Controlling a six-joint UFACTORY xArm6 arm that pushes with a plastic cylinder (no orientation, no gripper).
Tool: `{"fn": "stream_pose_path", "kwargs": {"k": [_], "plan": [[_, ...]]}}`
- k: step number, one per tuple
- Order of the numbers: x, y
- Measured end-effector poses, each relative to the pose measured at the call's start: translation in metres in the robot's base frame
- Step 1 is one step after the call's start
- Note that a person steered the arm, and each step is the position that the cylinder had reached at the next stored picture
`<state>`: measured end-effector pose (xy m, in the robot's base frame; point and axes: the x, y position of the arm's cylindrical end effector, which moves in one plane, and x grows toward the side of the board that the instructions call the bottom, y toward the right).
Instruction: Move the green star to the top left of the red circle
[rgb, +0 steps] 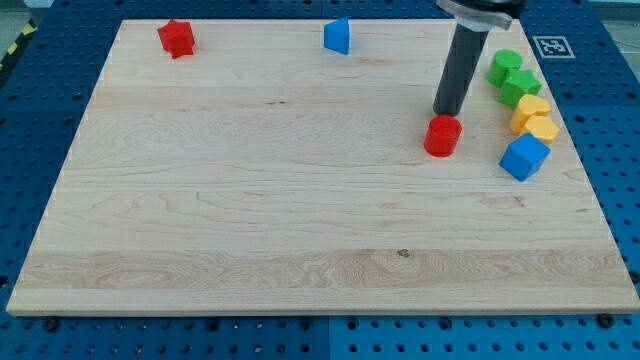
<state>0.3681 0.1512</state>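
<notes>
The red circle lies right of the board's middle. My tip is directly above it in the view, touching its top edge. The green star lies at the view's upper right, up and to the right of the red circle, touching a green round block above it.
Two yellow blocks and a blue cube line up below the green star near the board's right edge. A red star is at the top left and a blue block at top centre.
</notes>
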Motion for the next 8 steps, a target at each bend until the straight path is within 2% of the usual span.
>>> {"fn": "stream_pose_path", "kwargs": {"k": [1,2,3,4,5,7,8], "plan": [[-0.047,-0.027],[-0.105,-0.018],[-0.160,0.024],[-0.176,0.111],[-0.140,0.152],[-0.052,0.165],[-0.037,0.158]]}}
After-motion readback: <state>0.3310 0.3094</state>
